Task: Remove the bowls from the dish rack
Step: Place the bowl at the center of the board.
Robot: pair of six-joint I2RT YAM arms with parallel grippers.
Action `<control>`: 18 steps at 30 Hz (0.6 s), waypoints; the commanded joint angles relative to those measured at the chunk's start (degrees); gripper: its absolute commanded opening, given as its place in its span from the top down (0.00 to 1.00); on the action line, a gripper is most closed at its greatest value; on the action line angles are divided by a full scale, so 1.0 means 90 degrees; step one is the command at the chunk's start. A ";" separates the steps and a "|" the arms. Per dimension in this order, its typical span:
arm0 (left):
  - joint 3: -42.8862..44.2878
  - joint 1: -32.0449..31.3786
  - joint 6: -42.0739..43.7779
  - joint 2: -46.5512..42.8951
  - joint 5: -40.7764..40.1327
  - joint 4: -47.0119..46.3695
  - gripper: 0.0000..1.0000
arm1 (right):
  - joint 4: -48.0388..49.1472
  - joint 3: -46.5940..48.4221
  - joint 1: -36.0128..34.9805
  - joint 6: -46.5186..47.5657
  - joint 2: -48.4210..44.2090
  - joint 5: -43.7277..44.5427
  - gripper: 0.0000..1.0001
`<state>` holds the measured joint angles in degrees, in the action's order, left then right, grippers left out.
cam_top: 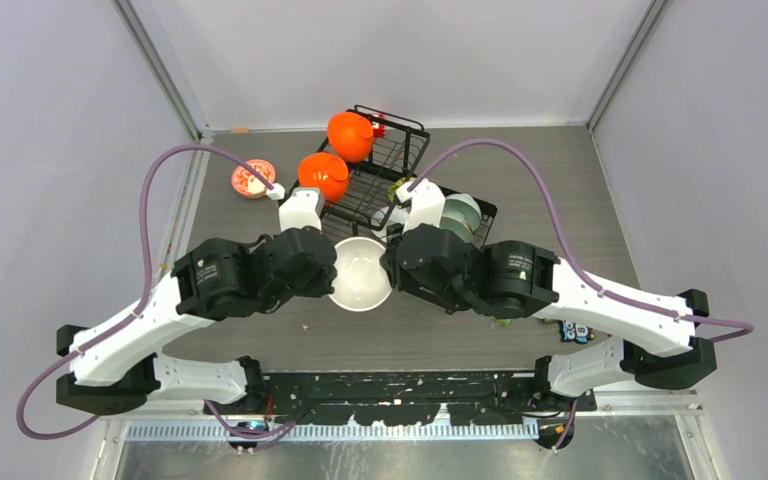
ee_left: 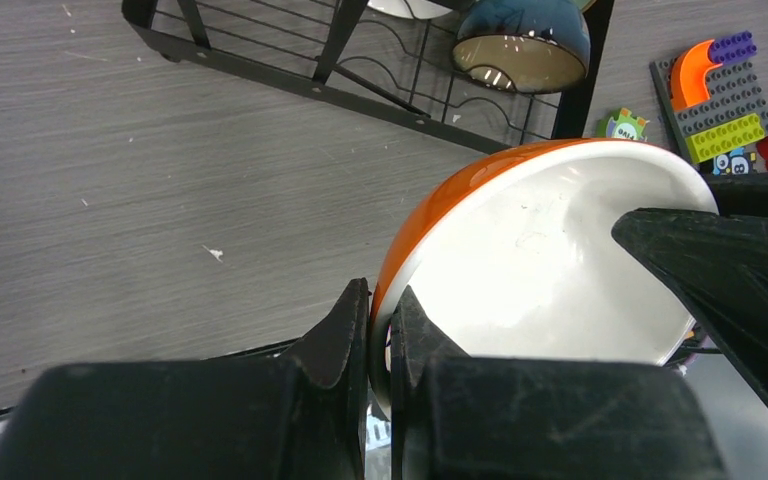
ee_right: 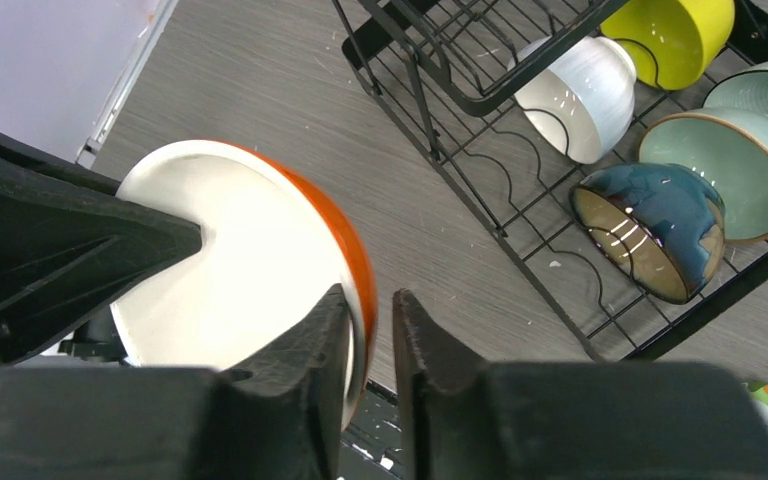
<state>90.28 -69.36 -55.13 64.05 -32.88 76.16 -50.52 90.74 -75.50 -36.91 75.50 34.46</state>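
Note:
An orange bowl with a white inside (cam_top: 360, 272) (ee_left: 540, 260) (ee_right: 240, 260) hangs between both wrists, in front of the black wire dish rack (cam_top: 380, 180) (ee_right: 460, 160). My left gripper (ee_left: 380, 295) is shut on its rim. My right gripper (ee_right: 370, 297) straddles the opposite rim: the inner finger touches the white inside, and a narrow gap separates the outer finger from the orange wall. In the rack sit a white ribbed bowl (ee_right: 580, 95), a lime-yellow bowl (ee_right: 675, 35), a mint bowl (ee_right: 720, 185) and a dark bowl with tan inside (ee_right: 650, 225). Two more orange bowls (cam_top: 351, 135) (cam_top: 324, 175) sit at the rack's upper left.
A red-patterned white bowl (cam_top: 252, 179) lies on the table left of the rack. Toy blocks (ee_left: 725, 95) and an owl card (ee_left: 622, 127) lie to the right, near the right arm. Grey walls close in the table on three sides.

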 commanded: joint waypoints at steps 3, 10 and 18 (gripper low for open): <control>-0.0011 0.0021 -0.0329 -0.0013 -0.0018 0.0042 0.99 | 0.0046 0.0094 0.0031 -0.0206 0.0170 -0.0067 0.85; -0.0110 0.0021 -0.0284 -0.0135 -0.0018 0.0067 0.60 | -0.0065 0.0265 0.0031 -0.0184 0.0300 -0.0144 0.99; -0.0458 0.0018 -0.0141 -0.0442 0.0050 -0.0198 0.17 | 0.0022 0.0090 0.0040 -0.0531 0.0236 -0.0066 0.99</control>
<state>86.98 -69.30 -56.55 61.69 -31.83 76.47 -52.75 90.74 -75.26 -38.20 78.78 32.73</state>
